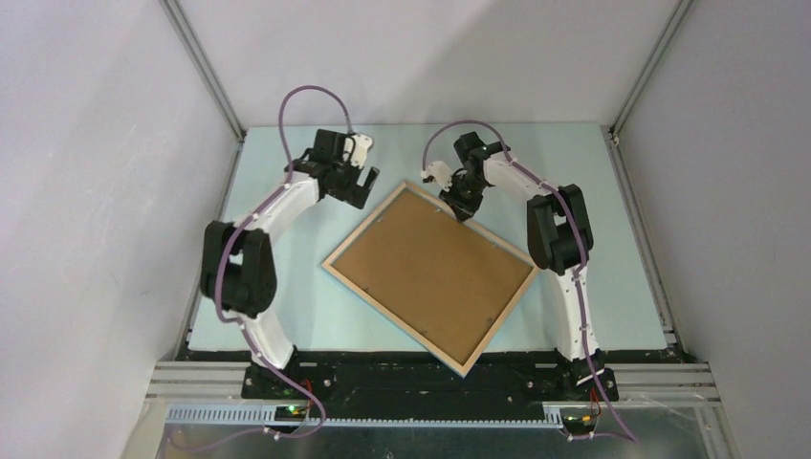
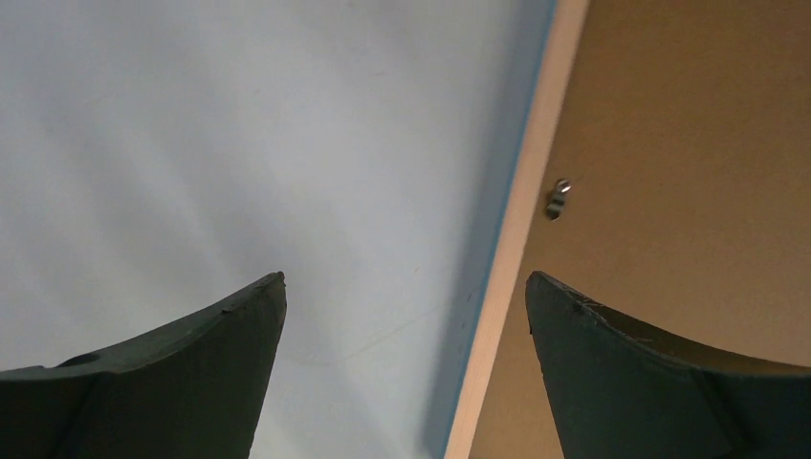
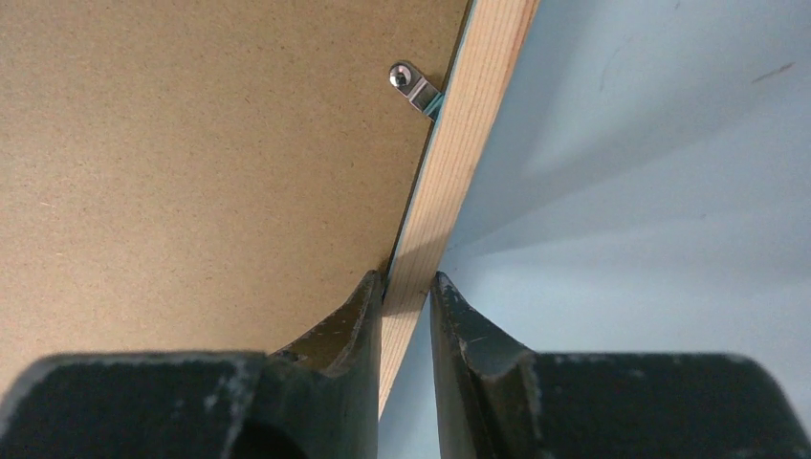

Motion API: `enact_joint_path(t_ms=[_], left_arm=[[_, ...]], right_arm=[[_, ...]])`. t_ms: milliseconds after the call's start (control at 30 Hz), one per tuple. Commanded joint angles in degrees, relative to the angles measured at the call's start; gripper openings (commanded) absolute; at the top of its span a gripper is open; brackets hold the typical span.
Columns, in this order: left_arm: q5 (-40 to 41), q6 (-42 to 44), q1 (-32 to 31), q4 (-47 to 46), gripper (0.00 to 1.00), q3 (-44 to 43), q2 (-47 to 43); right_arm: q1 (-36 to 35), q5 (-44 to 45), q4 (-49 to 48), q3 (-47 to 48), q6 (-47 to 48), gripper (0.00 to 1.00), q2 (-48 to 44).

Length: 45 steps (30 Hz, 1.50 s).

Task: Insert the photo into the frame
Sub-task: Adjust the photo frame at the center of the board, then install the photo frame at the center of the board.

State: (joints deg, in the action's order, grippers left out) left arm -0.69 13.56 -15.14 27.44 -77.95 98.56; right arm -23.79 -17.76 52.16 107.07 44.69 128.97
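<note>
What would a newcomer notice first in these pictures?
The big frame lies face down and askew in the middle of the table, its pale wood side up, with a brown board filling it. The right gripper pinches the frame's far edge. The left gripper hangs open above the frame's far left edge.

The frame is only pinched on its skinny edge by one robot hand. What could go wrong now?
1. The right hand pinches the frame only by its thin wooden rail near the middle of one side, so the big frame might slip or twist if lifted.
2. The left hand is open and holds nothing, so nothing steadies the other side.
3. Only small metal tabs seem to hold the brown board; tilting could loosen it.
</note>
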Motion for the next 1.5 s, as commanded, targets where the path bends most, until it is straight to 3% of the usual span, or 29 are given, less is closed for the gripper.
enact_joint_path(t_ms=[0,700,1233,1467], left_arm=[[-3.74,-0.33,-1.86,4.07,1.00,-5.69,5.91],[-7.20,-2.36,-5.25,8.58,0.91,-8.10,15.64],[-5.13,-1.55,-5.34,9.53,0.60,-10.51,18.29],[-5.09,-1.22,-5.35,9.87,0.53,-11.70,19.08]], right_arm=[[-0.49,-2.10,3.74,7.53,6.54,0.00,1.65],[-1.36,-6.36,5.06,6.57,8.95,0.00,4.03],[-2.31,-6.23,3.22,3.37,7.19,0.00,3.82],[-2.40,-5.95,2.81,2.04,6.93,0.00,3.27]])
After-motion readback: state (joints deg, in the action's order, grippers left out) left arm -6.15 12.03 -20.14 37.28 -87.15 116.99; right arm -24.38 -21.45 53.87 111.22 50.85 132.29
